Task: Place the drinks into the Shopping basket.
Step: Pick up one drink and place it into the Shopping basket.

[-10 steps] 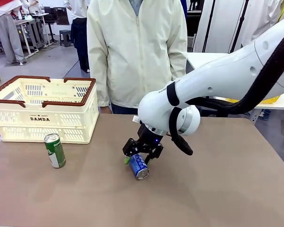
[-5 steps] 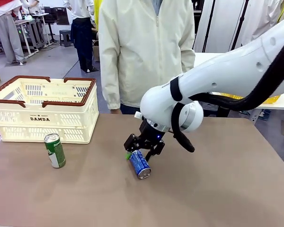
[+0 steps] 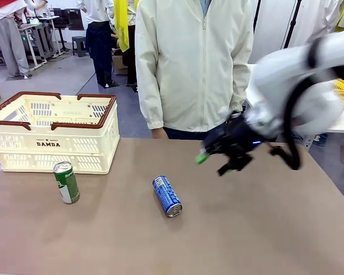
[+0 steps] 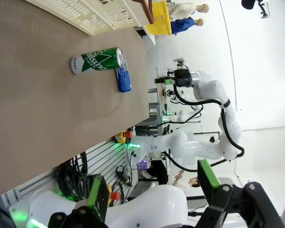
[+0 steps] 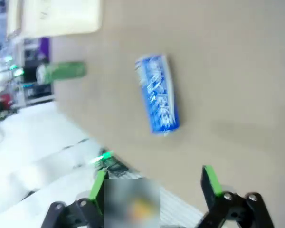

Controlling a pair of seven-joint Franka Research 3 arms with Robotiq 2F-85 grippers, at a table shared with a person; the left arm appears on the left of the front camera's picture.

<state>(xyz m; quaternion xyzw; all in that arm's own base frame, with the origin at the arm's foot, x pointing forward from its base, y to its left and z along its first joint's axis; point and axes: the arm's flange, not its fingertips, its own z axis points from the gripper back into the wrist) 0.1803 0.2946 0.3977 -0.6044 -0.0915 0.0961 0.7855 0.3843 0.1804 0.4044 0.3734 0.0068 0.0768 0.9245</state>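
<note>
While the slim blue metal drink can (image 3: 167, 196) lies on its side on the brown bench (image 3: 264, 229), the right jaws are held open and empty, above the bench to its right. The slim green metal can (image 3: 66, 182) is stood upright just before the brown-rimmed cream slotted plastic basket (image 3: 23, 154) — outside it. The left jaws are spread wide, empty.

The right arm (image 3: 298, 74) stretched in from its side, the right gripper (image 3: 213, 163) hanging blurred in mid-air, jaws wide and empty. The left gripper (image 4: 152, 185) gaped empty too.
</note>
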